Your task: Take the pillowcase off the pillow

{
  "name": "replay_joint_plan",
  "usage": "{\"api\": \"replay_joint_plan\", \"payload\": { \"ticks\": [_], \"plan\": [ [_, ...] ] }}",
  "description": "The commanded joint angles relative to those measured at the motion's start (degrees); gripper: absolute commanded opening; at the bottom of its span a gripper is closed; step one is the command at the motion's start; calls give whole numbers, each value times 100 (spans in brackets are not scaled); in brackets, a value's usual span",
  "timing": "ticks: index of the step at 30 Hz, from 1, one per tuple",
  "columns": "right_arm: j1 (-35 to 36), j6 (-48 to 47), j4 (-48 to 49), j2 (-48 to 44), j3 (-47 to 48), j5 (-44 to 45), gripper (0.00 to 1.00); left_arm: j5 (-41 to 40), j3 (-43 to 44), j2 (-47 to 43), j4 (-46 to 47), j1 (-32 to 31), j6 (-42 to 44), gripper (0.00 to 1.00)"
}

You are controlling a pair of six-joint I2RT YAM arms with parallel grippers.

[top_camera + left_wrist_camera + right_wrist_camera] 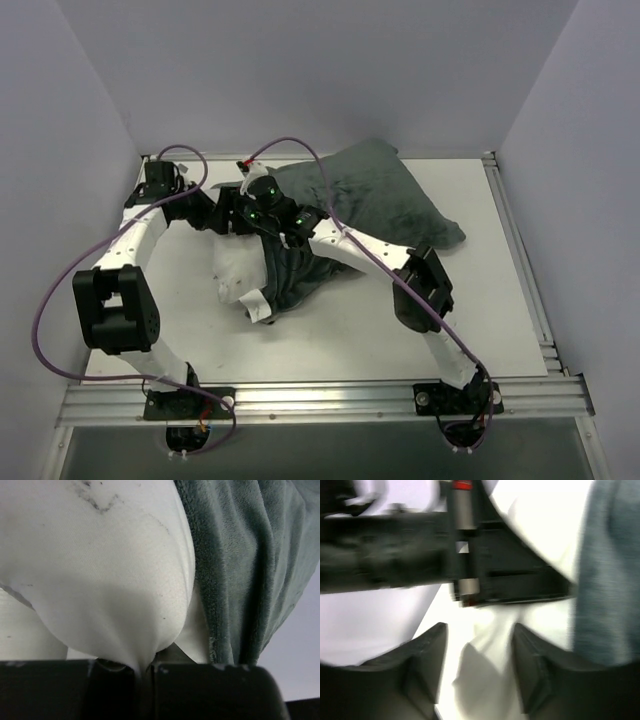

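The left gripper (145, 672) is clamping the pillow (100, 580) as an anchor while the right gripper (479, 632) is gaping open, probably needing to grasp the pillowcase (240, 555) next.

Nothing legible anywhere: no word, number or brand comes through. Dark scuffs on the pillow (95, 500) in the left wrist view form no letters, and the right wrist view is too blurred to show any print.

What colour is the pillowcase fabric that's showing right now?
Plain dark grey, slightly greenish and plush, no stripes visible on the pillowcase; clearest in the left wrist view.
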Motion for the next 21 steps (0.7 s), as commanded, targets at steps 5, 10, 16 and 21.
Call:
{"api": "replay_joint_plan", "payload": {
  "ticks": [5, 10, 16, 21],
  "plan": [
    [-404, -1631, -1912, -1815, 604, -357, 100, 271, 43, -231, -13, 268, 612, 2],
    [-3148, -1904, -3161, -2934, -344, -726, 100, -70, 210, -460, -110, 260, 1507, 2],
    [-5290, -2416, -3242, -3436, -1628, -1338, 100, -888, 422, -837, 56, 260, 2818, 2],
    [-5986, -2660, -3039, -3550, -2392, -1770, 99, -1617, 474, -856, 338, 399, 3347, 2]
  ]
}}
